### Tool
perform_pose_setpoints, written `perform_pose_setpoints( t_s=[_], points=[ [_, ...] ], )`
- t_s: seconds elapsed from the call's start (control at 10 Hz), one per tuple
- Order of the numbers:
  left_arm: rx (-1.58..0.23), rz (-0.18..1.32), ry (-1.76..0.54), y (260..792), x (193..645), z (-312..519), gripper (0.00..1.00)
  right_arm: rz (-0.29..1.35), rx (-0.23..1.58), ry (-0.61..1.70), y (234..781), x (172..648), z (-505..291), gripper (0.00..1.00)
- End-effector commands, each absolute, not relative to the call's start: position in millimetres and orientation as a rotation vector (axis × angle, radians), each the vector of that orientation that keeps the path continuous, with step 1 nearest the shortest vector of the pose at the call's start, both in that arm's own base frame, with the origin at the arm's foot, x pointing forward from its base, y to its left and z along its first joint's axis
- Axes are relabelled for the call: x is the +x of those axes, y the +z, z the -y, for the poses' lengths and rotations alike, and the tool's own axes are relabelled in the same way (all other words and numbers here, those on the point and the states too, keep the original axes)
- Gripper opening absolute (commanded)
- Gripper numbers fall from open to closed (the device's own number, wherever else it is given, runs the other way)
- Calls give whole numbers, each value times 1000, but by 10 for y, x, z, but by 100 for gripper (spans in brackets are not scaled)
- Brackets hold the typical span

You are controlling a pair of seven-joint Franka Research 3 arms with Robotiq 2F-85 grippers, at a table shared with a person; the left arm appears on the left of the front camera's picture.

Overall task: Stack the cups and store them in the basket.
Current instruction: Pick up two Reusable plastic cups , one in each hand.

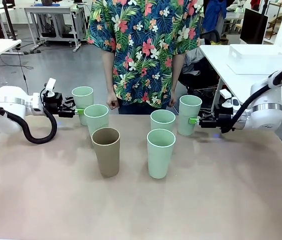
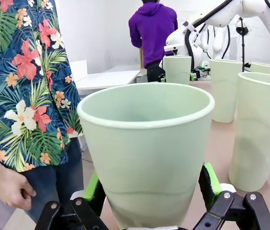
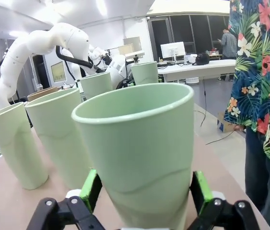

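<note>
Our left pincer (image 1: 80,112) brackets a pale mint cup (image 2: 147,143). It is matte, smooth and tapered, and stands upright on the tan table (image 1: 221,200). Green pads hug both flanks, but we cannot tell whether they press. The right pincer (image 1: 194,120) flanks another mint cup (image 3: 140,143) in the same way, its grip equally unclear. Between the pincers stand a second mint cup (image 1: 96,118), a tan-brown cup (image 1: 106,150), a near mint cup (image 1: 161,152) and a far mint cup (image 1: 162,121), each apart. Beyond them is a person's flowered shirt (image 1: 143,45). Behind the right pincer, the white basket (image 1: 253,59) rests on a side table (image 1: 221,65).
</note>
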State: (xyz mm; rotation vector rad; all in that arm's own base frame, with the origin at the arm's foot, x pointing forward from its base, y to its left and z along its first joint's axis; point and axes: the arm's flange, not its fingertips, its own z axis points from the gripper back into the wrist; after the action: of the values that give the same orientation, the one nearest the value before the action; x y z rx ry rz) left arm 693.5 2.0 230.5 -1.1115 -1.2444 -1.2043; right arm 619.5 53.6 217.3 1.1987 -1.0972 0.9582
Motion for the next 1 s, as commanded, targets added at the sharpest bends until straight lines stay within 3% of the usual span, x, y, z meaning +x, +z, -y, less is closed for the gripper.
perform_pose_setpoints(
  t_s=[0.0,0.9],
  points=[
    [-1139,1269,-1180,2269,7002,114,100,1081,1212,927,2204,6269,-595,100],
    [-1214,1247,-1150,2253,7062,250,100,1045,1272,937,2192,6330,-722,100]
  ],
)
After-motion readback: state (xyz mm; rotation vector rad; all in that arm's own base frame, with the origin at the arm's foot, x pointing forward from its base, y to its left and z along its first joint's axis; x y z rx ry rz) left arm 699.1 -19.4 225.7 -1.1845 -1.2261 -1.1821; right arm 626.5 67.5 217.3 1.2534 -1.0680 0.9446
